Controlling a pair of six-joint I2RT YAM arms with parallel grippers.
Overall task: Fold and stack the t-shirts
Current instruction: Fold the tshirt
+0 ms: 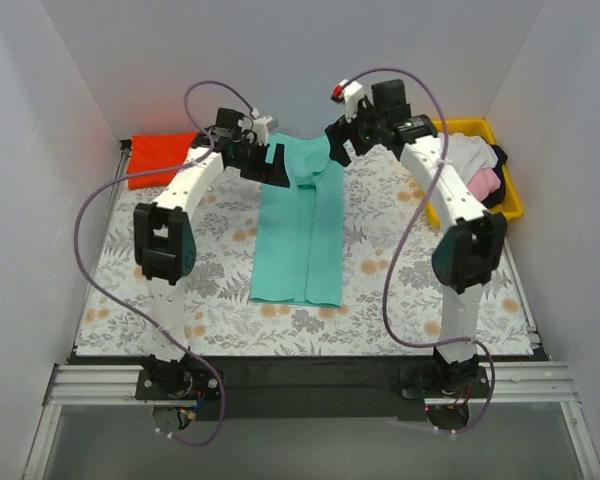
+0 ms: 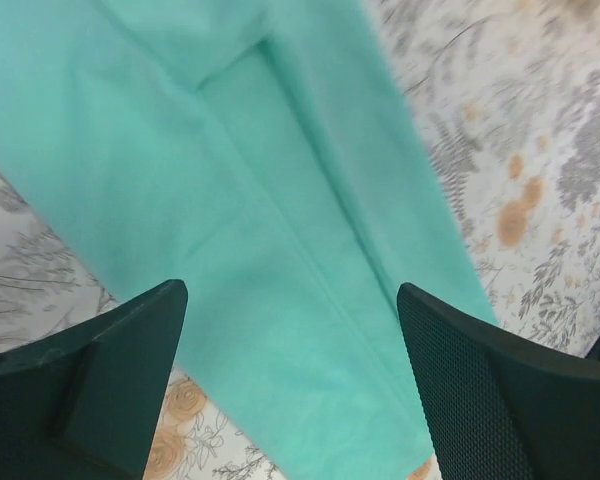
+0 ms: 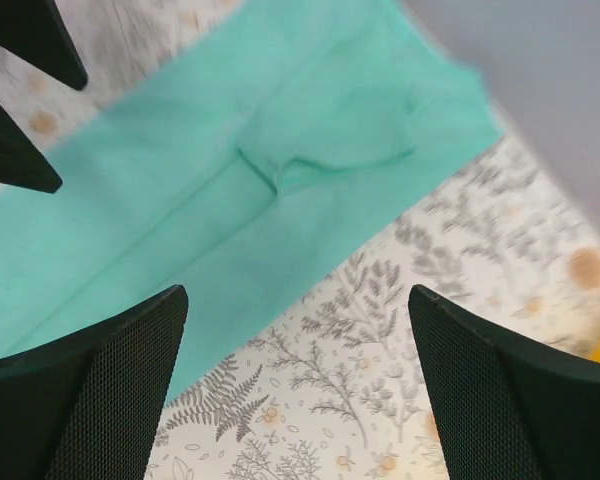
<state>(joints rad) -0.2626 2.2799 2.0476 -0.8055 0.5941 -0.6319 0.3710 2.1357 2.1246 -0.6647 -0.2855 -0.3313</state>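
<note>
**Two open pincers over the green shirt**

The teal-green t-shirt lies flat in the middle of the bench, on the fern cloth. Its sides are folded in, so it makes one long strip that runs from the far side toward the arms. A fold line runs down the middle of it.

Both arms reach to the far end of this shirt. The left pincer hangs over the left side of that end. Its two black fingers are spread wide and hold nothing. The green cloth shows in the gap between them.

The right pincer hangs over the right side of the same end. It is spread wide too, and it holds nothing. Under it is the edge of the green shirt and some fern cloth.

The red-orange t-shirt lies at the far left corner, well apart from the green one. At the far right sits a yellow tray. A white t-shirt, a pink t-shirt and a black t-shirt are piled loosely in it
</note>
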